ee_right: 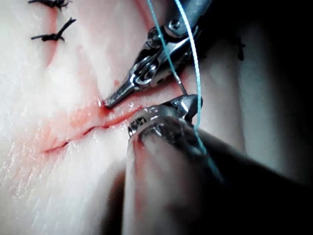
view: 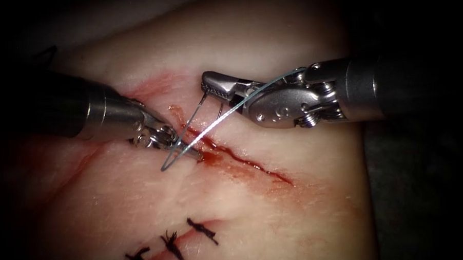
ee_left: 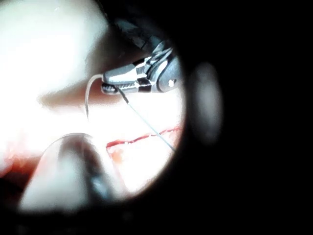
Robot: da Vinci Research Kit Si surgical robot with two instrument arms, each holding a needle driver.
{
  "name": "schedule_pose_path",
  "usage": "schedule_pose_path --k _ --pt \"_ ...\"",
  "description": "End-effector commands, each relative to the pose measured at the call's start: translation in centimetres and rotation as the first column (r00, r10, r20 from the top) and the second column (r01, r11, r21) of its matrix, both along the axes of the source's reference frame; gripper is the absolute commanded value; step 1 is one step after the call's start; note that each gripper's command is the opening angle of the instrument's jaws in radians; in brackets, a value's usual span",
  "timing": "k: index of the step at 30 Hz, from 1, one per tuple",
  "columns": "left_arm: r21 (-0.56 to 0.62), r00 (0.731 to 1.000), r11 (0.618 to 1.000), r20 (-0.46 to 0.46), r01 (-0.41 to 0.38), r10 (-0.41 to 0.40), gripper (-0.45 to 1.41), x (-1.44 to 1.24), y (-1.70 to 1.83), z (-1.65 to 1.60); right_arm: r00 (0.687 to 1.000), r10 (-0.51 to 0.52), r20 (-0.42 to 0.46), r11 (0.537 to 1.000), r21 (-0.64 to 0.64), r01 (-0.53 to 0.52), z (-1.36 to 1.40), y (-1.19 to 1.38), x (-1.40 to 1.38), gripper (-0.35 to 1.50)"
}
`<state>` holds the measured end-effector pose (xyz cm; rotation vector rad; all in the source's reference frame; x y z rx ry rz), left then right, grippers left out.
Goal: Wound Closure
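Your way along the thin red cut (view: 241, 158) is open toward its right end. At its left end the left silver tool (view: 187, 148) rests its tip. Just above, the right silver tool (view: 212, 85) holds the curved steel needle (view: 182, 138), and pale blue thread (view: 248, 97) crosses between them.

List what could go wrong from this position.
1. The thread loops around the left tool, which rests shut and empty at the cut; moving either tool may snag it.
2. The right tool grips the needle above the tissue; it might slip.
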<state>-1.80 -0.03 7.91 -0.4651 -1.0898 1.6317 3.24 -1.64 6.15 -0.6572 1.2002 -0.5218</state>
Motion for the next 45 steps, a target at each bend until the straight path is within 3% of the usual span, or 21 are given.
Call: schedule_pose_path --k 1,22,31,36,45 --pt "0.001 1.000 1.000 0.000 -0.001 0.001 -0.37 -0.05 -0.02 0.06 1.000 -0.002 -0.003 1.000 0.001 0.002 0.03 -0.03 0.10 -0.35" --pt "0.009 1.000 1.000 -0.004 0.005 -0.005 -0.37 -0.04 -0.02 0.06 1.000 -0.015 0.007 0.999 0.029 0.015 0.19 -0.30 0.17 -0.35" --pt "0.021 1.000 1.000 -0.006 -0.011 0.011 -0.45 -0.01 -0.04 0.06 1.000 0.010 -0.002 0.996 0.086 -0.010 0.12 -0.18 0.18 -0.35" --pt "0.022 0.994 0.996 -0.066 -0.082 0.084 -0.45 0.06 -0.13 0.07 1.000 0.027 -0.008 0.990 0.136 -0.026 0.15 -0.14 0.16 -0.35" --pt "0.014 0.990 0.993 -0.076 -0.117 0.118 -0.45 0.07 -0.17 0.11 0.998 0.066 -0.021 0.964 0.258 -0.058 0.19 -0.10 0.16 -0.35"
